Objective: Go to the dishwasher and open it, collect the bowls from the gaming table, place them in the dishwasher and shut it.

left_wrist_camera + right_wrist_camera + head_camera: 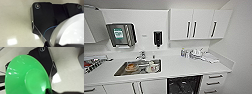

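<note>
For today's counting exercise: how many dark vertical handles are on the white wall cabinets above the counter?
3 dark vertical handles: two side by side on neighbouring doors, a third on the rightmost door. The white far-left cabinet may hide another.

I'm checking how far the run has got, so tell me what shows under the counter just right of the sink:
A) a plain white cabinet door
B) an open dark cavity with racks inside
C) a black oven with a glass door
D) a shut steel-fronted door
B: in the head view the dishwasher is a dark opening with racks inside, between a white cabinet door and drawers.
</note>
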`<state>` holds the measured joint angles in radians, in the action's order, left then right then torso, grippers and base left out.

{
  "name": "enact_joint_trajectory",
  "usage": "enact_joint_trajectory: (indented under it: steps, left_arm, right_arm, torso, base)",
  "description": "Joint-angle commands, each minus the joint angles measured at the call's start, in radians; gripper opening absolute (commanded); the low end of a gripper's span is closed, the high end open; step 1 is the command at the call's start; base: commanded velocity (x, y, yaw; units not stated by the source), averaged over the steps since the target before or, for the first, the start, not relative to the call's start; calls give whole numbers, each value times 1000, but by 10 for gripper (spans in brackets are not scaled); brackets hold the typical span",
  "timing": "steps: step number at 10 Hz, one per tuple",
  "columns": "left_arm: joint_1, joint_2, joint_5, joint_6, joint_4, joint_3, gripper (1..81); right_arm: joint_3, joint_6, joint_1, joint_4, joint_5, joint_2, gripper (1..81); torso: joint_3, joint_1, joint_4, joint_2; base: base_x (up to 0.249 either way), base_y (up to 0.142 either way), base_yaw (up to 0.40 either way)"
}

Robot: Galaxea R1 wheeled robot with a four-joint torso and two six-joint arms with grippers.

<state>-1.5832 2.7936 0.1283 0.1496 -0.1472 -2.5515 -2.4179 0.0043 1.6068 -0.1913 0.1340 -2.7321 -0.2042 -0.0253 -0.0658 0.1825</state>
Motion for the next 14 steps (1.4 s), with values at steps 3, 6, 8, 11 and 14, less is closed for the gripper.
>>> enact_joint_trajectory:
  steps: [3,6,8,11,14]
  left_arm:
    - [54,-21,-39,-5,3,-1,10]
    - [53,-21,-38,-5,3,-1,10]
    - [53,-25,-38,-5,6,-1,10]
    - [53,-31,-30,-1,5,6,10]
    - [42,-84,-26,2,3,92,10]
  right_arm:
    - [4,-1,-29,6,-62,23,10]
    - [4,-1,-30,4,-63,23,10]
    - [14,0,-30,4,-65,27,10]
    - [92,0,-27,4,-60,71,10]
    - [201,3,-23,1,-53,154,10]
  torso:
    - [0,1,0,1]
    - [0,1,0,1]
    - [0,-1,0,0]
    - [0,0,0,0]
    - [0,0,0,0]
  base:
    - [113,0,0]
    - [159,0,0]
    - [52,0,0]
    - [0,0,0]
    - [0,0,0]
